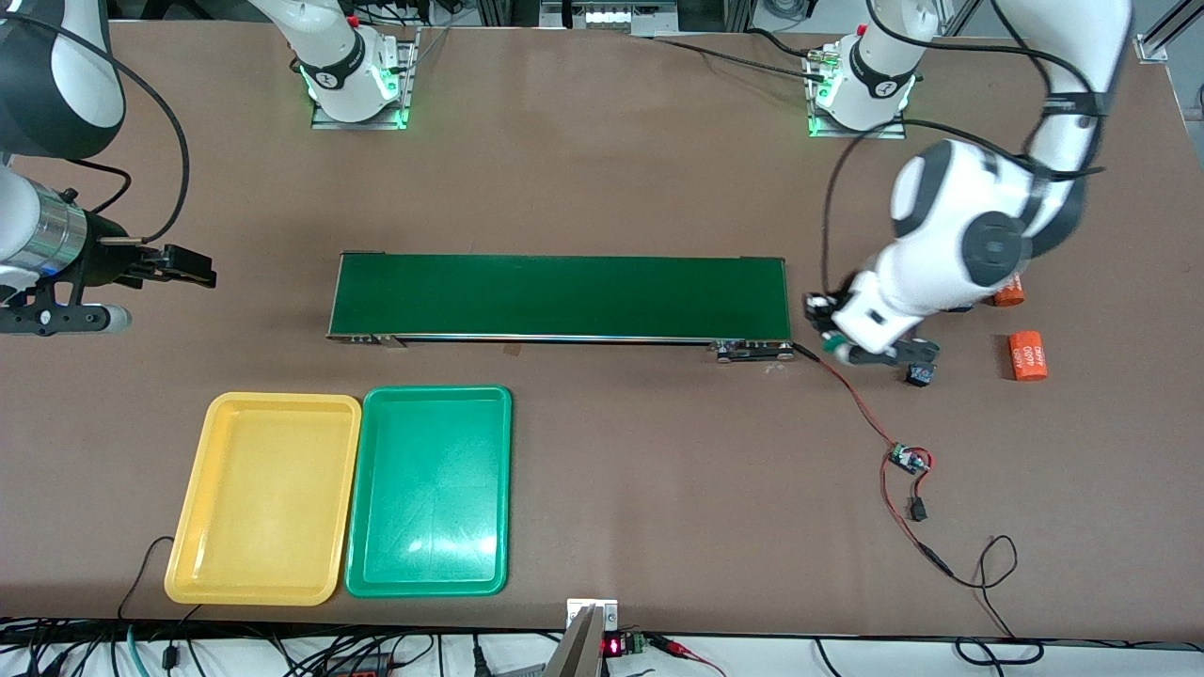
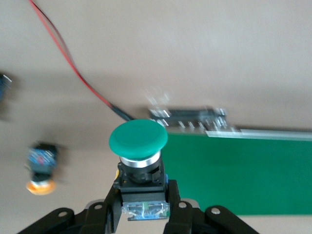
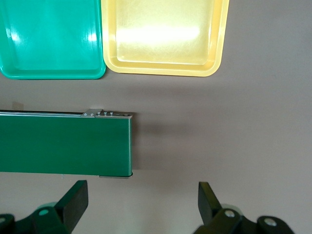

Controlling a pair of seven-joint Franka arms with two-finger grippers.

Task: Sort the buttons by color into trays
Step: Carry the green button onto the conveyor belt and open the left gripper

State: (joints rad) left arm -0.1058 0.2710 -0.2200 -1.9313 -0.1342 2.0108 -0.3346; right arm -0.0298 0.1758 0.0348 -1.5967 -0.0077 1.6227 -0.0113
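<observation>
None of the buttons has reached a tray: the yellow tray (image 1: 264,498) and the green tray (image 1: 430,491) lie bare near the front camera, toward the right arm's end of the table. The left gripper (image 2: 144,214) is clamped on a green-capped button (image 2: 138,139), held over the table just off the conveyor belt (image 1: 560,297) at the left arm's end. A yellow-capped button (image 2: 41,167) lies on the table close by. The right gripper (image 3: 141,204) waits with fingers spread, off the belt's right-arm end. Sorting looks barely begun.
</observation>
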